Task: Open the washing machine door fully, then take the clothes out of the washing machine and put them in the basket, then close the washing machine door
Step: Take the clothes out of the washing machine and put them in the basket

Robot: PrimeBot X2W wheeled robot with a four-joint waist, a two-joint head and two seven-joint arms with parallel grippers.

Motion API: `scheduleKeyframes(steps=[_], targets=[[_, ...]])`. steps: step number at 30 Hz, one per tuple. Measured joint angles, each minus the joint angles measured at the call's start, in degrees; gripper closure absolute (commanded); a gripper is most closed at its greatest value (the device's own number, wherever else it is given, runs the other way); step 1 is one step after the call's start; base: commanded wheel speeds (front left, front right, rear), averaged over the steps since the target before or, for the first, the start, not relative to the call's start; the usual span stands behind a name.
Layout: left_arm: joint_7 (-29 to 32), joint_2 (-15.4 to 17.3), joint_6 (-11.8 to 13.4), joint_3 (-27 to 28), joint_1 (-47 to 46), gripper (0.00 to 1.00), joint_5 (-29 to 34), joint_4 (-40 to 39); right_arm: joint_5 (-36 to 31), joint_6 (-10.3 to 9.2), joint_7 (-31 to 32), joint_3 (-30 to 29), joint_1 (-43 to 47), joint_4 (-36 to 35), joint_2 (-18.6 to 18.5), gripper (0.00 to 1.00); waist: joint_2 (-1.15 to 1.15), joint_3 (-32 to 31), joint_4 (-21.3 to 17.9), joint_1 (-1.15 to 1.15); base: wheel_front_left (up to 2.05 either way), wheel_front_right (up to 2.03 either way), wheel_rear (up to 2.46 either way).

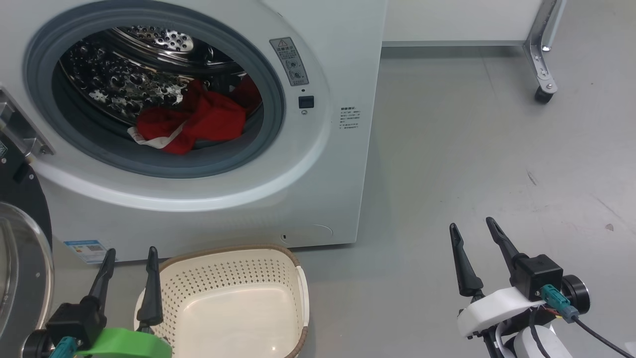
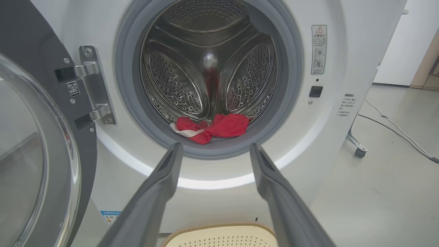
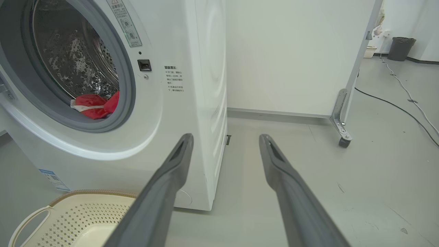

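Left gripper [image 1: 130, 250], right gripper [image 1: 472, 223] low, pointing forward, wide apart, empty. Soft red clothes [image 1: 198, 122] in shiny holey drum [image 1: 149, 64].

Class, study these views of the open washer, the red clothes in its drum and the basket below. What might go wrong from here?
The clothes lie bunched at the grey seal; a pinch may lift only part, or snag there. The open door stands close beside the left end effector; reaching in may knock it. A garment dropped toward the basket may drape over its rim.
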Motion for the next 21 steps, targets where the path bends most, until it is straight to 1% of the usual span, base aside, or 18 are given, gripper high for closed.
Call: scheduleKeyframes(steps=[9,21], targets=[[0.01,0.0,0.0,-1.07,0.29,0.0,-0.78,-0.41,0.0,0.0,0.0,0.14,0.02,-0.01,0.0,0.0,0.0,0.09,0.07,0.0,0.36,-0.36,0.0],[0.0,0.0,-0.02,-1.31,0.52,0.0,-1.03,-0.43,0.03,-0.02,0.0,0.37,0.04,-0.02,0.0,0.0,0.0,0.61,0.05,0.0,0.04,-0.04,0.0]])
